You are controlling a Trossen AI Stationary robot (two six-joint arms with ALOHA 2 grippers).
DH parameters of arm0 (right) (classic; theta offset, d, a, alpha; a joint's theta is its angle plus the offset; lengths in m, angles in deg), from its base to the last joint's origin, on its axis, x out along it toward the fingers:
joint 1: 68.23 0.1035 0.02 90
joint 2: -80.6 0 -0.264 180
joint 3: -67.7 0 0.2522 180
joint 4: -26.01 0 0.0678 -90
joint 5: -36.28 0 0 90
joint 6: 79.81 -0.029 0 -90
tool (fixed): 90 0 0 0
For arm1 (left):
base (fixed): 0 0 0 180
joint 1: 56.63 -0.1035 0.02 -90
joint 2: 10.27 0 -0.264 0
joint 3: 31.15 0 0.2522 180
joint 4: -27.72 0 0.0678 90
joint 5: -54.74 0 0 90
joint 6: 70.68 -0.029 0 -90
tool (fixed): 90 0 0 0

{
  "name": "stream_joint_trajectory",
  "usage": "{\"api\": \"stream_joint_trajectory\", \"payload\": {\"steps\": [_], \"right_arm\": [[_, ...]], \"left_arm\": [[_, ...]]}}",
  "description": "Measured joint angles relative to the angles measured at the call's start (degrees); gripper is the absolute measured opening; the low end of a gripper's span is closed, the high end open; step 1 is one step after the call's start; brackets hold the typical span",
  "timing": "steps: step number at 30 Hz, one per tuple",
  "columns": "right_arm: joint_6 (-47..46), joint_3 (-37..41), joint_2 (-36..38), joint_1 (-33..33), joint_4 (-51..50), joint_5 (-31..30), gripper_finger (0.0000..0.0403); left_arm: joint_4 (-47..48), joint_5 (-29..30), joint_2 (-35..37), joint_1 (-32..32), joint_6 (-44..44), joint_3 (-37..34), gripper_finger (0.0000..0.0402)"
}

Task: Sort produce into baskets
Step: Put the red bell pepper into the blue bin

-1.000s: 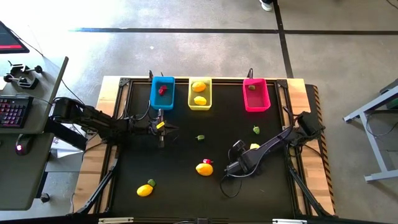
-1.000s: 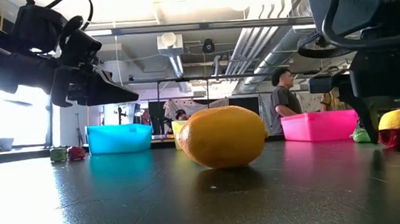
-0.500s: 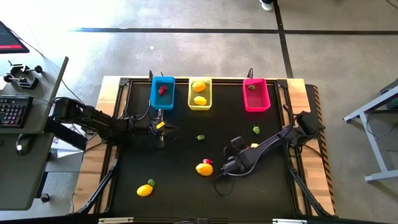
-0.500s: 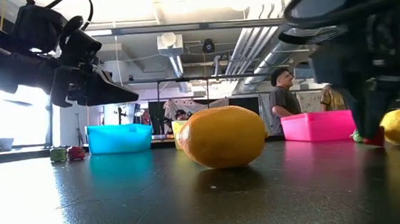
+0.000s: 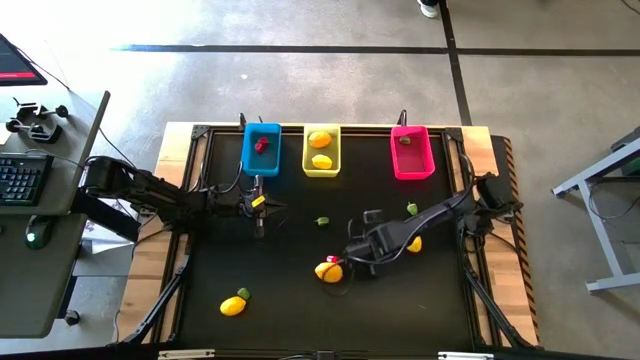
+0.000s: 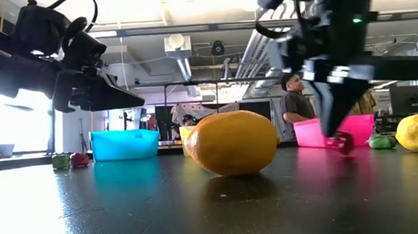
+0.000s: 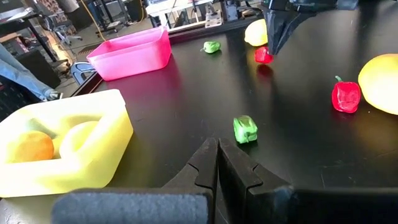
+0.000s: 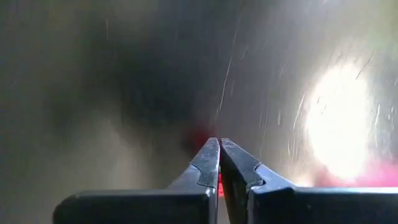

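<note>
Just above the worktop (image 5: 300,300), a small red piece (image 6: 340,142) was held in the closed right pincer (image 6: 337,133), near a yellow lemon (image 5: 327,270). Meanwhile, the left pincer (image 5: 259,228) was kept closed and empty below the blue basket (image 5: 261,150).

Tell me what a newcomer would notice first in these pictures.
Probably the big yellow lemon filling the low view, lying mid-table. Next, the right claw beside it, pinching a small red piece just above the mat. Then the blue, yellow and pink baskets along the far edge.
</note>
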Motion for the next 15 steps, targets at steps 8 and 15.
{"api": "stream_joint_trajectory", "payload": {"steps": [8,15], "right_arm": [[-2.3,3.8,1.6,-1.5,19.3,-2.8,0.0000],[-2.2,5.2,1.6,-3.1,33.4,-7.3,0.0000]], "left_arm": [[0.5,0.0,0.0,0.0,0.0,0.0,0.0000],[0.5,-0.2,0.0,0.0,0.6,0.0,0.0000]]}}
